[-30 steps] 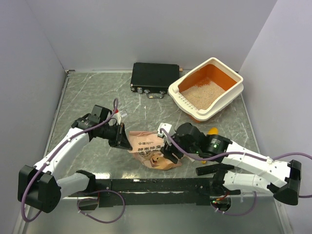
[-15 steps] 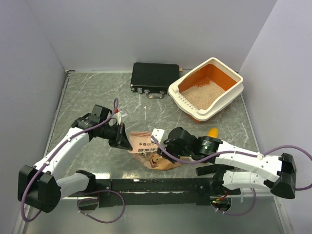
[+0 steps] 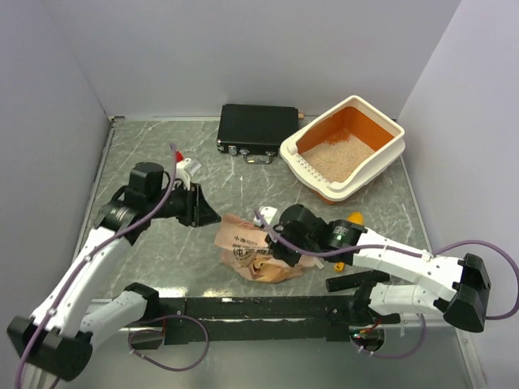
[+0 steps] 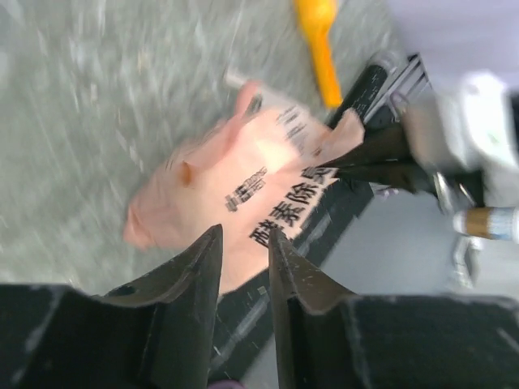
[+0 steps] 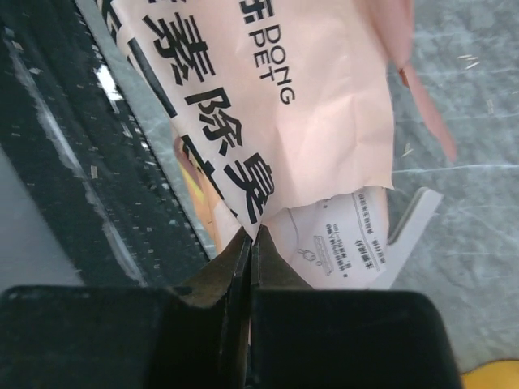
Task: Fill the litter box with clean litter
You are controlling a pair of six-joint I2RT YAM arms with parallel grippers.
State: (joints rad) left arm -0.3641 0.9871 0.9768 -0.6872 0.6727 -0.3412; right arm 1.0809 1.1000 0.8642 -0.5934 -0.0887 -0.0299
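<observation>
Litter box (image 3: pixel 388 156), sandy litter (image 3: pixel 339 156), crumpled paper bag (image 3: pixel 242 243)

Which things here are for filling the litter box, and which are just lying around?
For the job: litter box; litter already in it; paper bag, pinched by the right gripper.
Just lying about: black case beside the box; yellow scoop near the bag, untouched.

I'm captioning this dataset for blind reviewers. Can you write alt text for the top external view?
From above, the right gripper pinches a crumpled paper bag mid-table; the left gripper, slightly open, hovers by its left end. At far right a litter box holds some beige litter, a black case beside it, a yellow scoop near the right arm.
</observation>
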